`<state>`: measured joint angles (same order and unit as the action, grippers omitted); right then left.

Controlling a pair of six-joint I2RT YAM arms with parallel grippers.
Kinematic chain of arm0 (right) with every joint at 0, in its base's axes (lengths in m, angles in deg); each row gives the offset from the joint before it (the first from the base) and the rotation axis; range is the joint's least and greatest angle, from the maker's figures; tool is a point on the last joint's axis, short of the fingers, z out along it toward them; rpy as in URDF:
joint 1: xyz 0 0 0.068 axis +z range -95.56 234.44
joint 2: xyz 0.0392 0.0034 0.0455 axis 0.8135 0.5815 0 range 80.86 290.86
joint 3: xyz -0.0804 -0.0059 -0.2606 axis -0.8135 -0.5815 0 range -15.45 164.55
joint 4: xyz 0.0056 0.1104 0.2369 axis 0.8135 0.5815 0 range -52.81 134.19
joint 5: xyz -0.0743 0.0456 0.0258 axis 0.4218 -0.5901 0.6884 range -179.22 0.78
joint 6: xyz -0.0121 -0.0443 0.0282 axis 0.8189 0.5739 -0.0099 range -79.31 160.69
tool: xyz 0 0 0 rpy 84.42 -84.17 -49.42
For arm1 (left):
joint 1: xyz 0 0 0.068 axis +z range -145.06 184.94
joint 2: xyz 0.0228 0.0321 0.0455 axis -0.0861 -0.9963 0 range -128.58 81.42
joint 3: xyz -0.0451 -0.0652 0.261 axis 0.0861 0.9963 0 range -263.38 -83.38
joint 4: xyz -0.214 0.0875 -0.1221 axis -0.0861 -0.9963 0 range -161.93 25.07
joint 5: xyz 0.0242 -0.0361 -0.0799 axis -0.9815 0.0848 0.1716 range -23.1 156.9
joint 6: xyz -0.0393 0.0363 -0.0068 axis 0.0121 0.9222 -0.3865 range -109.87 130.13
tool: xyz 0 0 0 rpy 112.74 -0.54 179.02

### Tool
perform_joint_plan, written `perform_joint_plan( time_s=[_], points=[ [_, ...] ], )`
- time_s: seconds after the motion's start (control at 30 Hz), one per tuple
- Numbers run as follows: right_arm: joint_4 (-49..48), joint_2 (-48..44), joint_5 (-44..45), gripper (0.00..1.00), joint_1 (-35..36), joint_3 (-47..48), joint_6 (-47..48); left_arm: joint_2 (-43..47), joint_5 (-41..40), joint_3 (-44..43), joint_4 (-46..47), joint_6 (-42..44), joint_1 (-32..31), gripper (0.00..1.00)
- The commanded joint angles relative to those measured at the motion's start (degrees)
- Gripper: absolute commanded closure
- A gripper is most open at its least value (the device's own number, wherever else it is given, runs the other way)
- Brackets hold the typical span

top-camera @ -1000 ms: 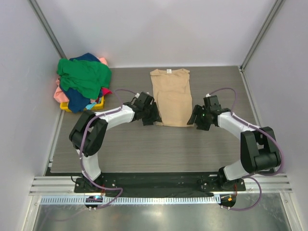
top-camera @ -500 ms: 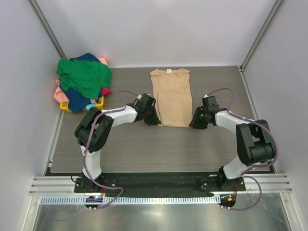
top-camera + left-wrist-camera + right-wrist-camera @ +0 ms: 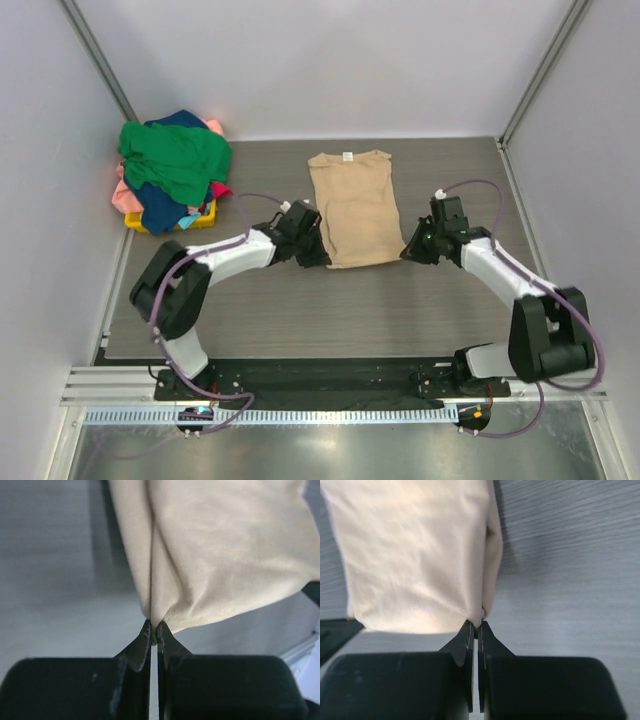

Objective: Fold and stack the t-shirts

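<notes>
**A:** Where is your tan t-shirt (image 3: 352, 208) right now?

**B:** It lies on the table (image 3: 300, 310). Its neck points away from your arms. You can see a small white label (image 3: 348, 156) at the neck.

**A:** What is your left end effector (image 3: 154, 629) doing?

**B:** It is at the near left corner of the tan t-shirt. Its two fingers are squeezed tight, and the corner of the cloth is pinched between the tips. The cloth bunches into a long crease right above the tips.

**A:** And your right end effector (image 3: 475, 628)?

**B:** It is at the near right corner of the tan t-shirt. It is squeezed tight too, with that corner caught between the tips. The cloth puckers a little there.

**A:** Is the near edge off the table?

**B:** There is a dark shadow beside the cloth at both corners. I cannot tell how much of the edge is off the table.

**A:** Where are your other shirts?

**B:** They are in a pile of t-shirts (image 3: 172, 170), well apart from the tan t-shirt, off to its left and a bit farther back. A green one is on top, with navy blue and pink showing under it. The pile sits on a yellow basket (image 3: 205, 215).
</notes>
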<state>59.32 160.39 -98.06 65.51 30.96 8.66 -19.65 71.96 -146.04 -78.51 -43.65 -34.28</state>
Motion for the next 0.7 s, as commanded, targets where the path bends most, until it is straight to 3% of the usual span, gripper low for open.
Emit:
perform_joint_plan(
  time_s=[0.0, 0.27, 0.4, 0.53, 0.67],
  points=[
    [7.8, -9.9, 3.0, 0.99, -0.2, 0.9, -2.2, 9.6, -3.3, 4.4, -4.0, -3.1, -3.0, 1.0],
    [22.7, -26.2, 0.6, 0.99, 0.7, 0.0, -4.8, 28.0, -8.2, 14.5, -11.9, -12.8, -15.3, 1.0],
    [28.6, -32.2, -0.2, 0.99, 1.0, 1.5, -6.2, 34.7, -11.6, 15.2, -16.6, -18.1, -21.0, 1.0],
    [30.3, -32.6, -0.4, 0.99, 1.0, 5.1, -6.0, 36.1, -13.7, 13.1, -22.0, -18.9, -21.8, 1.0],
    [28.5, -25.9, 1.5, 0.99, 1.0, 9.7, -4.4, 33.2, -18.1, 6.5, -28.7, -15.9, -20.3, 1.0]
  ],
)
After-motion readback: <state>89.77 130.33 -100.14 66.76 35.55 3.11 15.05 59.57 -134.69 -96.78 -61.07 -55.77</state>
